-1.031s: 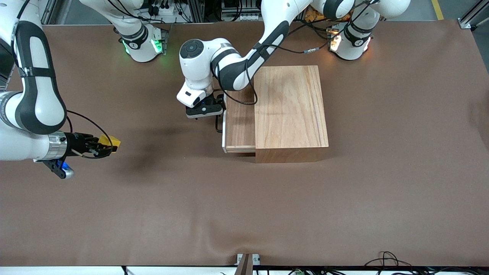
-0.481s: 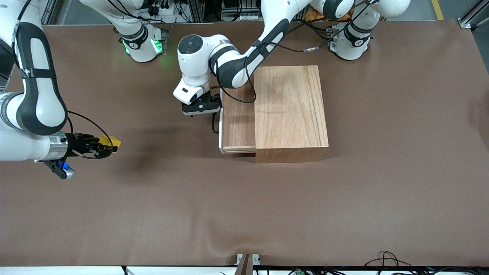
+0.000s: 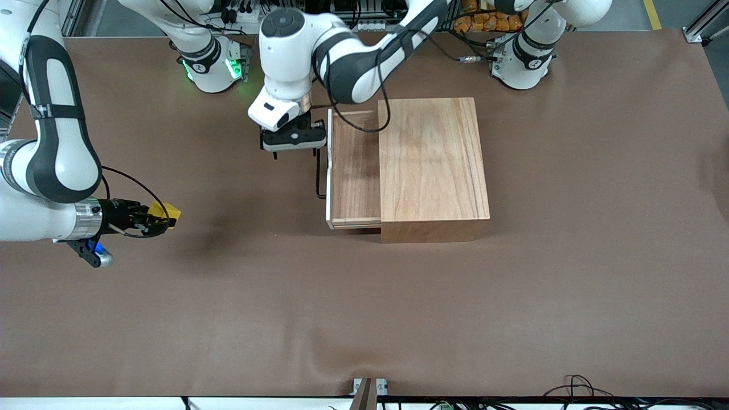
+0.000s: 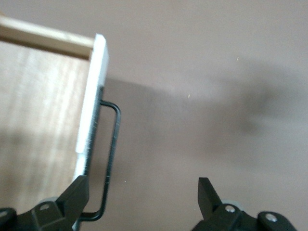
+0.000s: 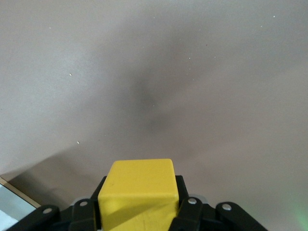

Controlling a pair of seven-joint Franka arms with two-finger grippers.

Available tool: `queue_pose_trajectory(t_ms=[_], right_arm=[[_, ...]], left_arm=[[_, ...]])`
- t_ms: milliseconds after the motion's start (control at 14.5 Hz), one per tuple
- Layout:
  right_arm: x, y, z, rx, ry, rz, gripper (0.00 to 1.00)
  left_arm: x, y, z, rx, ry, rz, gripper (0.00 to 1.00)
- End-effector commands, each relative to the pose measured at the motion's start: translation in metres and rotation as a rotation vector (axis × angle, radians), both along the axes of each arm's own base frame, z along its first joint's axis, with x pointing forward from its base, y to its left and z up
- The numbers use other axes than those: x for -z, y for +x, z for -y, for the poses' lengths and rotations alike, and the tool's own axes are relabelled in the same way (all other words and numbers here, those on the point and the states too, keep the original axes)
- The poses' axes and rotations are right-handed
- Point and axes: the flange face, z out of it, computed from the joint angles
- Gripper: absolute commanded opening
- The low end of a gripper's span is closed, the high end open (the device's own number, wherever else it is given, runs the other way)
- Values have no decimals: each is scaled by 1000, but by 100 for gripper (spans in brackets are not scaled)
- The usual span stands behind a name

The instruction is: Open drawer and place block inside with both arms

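Bench [image 3: 512, 313]: brown cover, carrying a wooden cabinet [image 3: 433, 165] near the arms' bases.

Cabinet and drawer: the drawer [image 3: 354, 171] stands pulled out toward the right arm's end of the bench, its wooden floor bare. The opening looks narrow; a block released near the white front panel [image 4: 91, 106] or near the cabinet's edge could strike wood and fall outside.

Left claw [image 3: 293, 139]: clear of the loop handle [image 3: 322, 176], over the bench just beside the drawer's front corner; jaws spread wide, holding nothing. Risk: it hangs close to the panel and beside the path to the drawer, so the incoming arm could meet it. A knock on the panel could also push the drawer shut.

Right claw [image 3: 159, 219]: closed on the block [image 3: 168, 215], aloft over the bench, well apart from the drawer. The block [image 5: 139, 192] sits out at the fingertips; judged a shallow hold that could slip in transit.

Not determinable: how much of the block the fingers cover, its lower part being cut off in the wrist view; the drawer's depth; the handle's farther end, hidden under the left claw.
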Motion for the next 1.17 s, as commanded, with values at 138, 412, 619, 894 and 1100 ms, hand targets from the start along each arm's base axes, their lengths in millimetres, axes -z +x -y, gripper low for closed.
queue_pose_trajectory(t_ms=[138, 412, 619, 894, 1100], right_arm=[[0, -2, -1, 15, 6, -3, 10], [-3, -1, -19, -14, 6, 1, 10], [-11, -4, -114, -164, -1, 19, 0], [-53, -20, -214, -251, -8, 88, 0], [-71, -55, -304, -296, -53, 94, 0]], left_arm=[[-118, 63, -123, -45, 50, -32, 100], [-166, 123, -253, -104, 151, -72, 100], [-194, 161, -377, -60, 177, -114, 100], [-195, 177, -499, -42, 189, -157, 100], [-195, 169, -582, -6, 183, -186, 100]])
